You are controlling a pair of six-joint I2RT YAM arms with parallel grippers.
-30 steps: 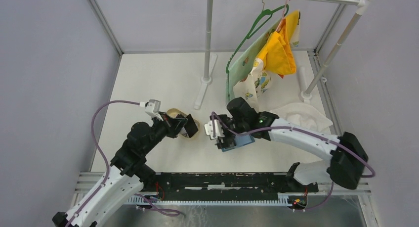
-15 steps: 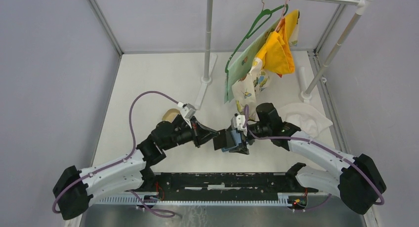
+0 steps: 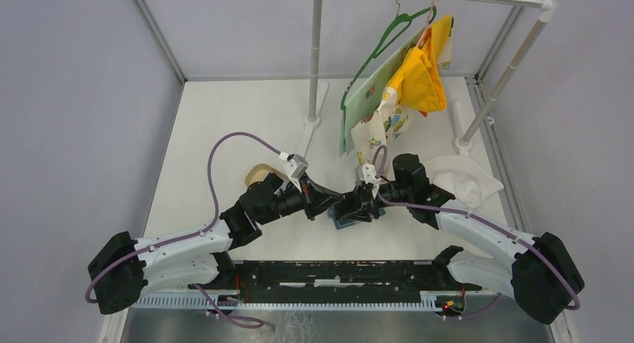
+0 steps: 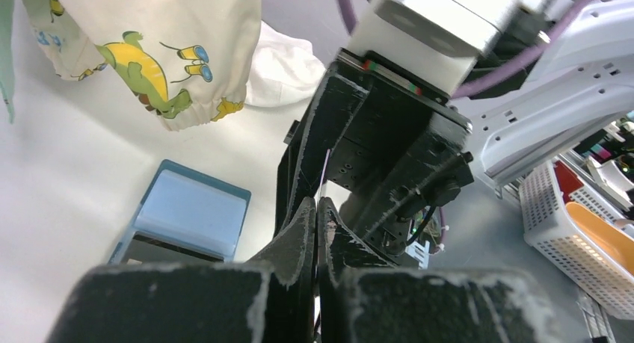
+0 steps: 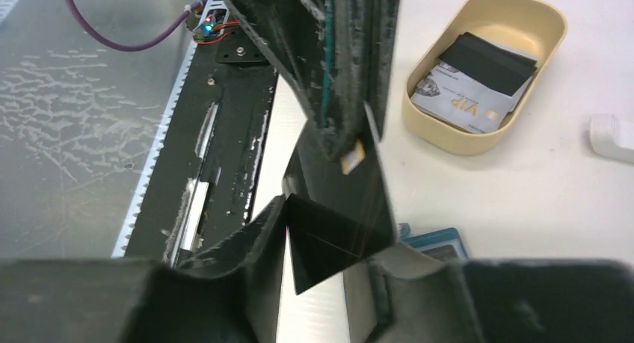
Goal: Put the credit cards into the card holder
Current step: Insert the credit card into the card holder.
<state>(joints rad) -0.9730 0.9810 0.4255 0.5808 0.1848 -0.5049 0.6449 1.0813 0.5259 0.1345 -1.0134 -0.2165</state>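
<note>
Tan oval tray (image 5: 448, 137) behind my left tool (image 4: 318, 208) holds pale and dark credit cards (image 5: 478, 85). Left tool clenched on one thin dark card (image 5: 336, 238). Right tool (image 3: 353, 208) straddles it, grip unclear. Teal-blue rectangular card holder (image 4: 187, 216) lies beneath both tools, no card visibly in it.

The left gripper (image 4: 318, 208) pinched a thin credit card (image 4: 327, 171) edge-on. To its left the blue card holder (image 4: 187, 216) lay open on the table (image 4: 60, 178), with a dinosaur-print cloth (image 4: 172, 51) farther off.
</note>
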